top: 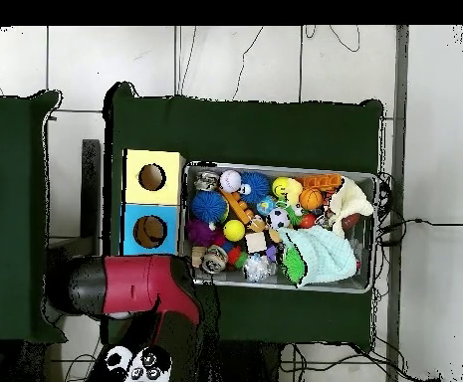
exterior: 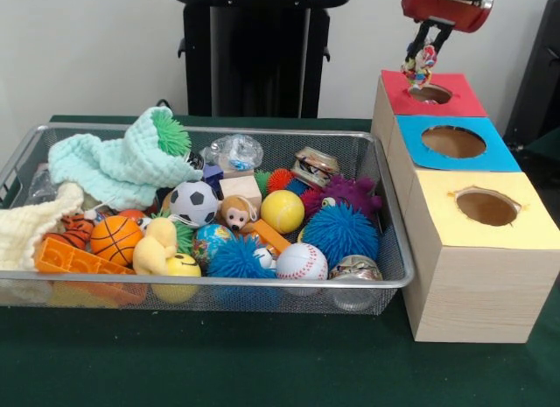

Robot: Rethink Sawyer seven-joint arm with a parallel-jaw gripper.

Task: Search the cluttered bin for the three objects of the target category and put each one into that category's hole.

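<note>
Gripper (exterior: 423, 60) hanging at the top right of the front view, directly above the red-panel hole (exterior: 431, 93), fingers clenched on a spotted fabric scrap (exterior: 420, 67), white with red, yellow and blue spots, dangling just over the hole's rim. Red panel farthest from the camera in the front view, on top of a pale wooden box (exterior: 464, 284), followed by the blue-panel hole (exterior: 453, 142) and, nearest, the yellow-panel hole (exterior: 486, 207). Just left of the box, the wire mesh bin (exterior: 219, 284), packed with clutter: mint-green waffle cloth (exterior: 114, 166) heaped at the far left with a green spiky ball (exterior: 169, 131) on it, cream knitted cloth (exterior: 22, 223) draped over the left rim, small basketball (exterior: 115, 239), soccer ball (exterior: 193, 202), baseball (exterior: 301, 262), yellow ball (exterior: 282, 211), blue spiky ball (exterior: 340, 231), purple fuzzy toy (exterior: 350, 193), orange plastic block (exterior: 74, 260). No other spotted scrap made out among the clutter. In the overhead view, red arm (top: 140, 284) covering the spot beside the blue panel (top: 150, 231), gripper and scrap hidden beneath it; yellow panel (top: 152, 177) and bin rim (top: 275, 286) plain on the dark green table cover (top: 245, 124)
</note>
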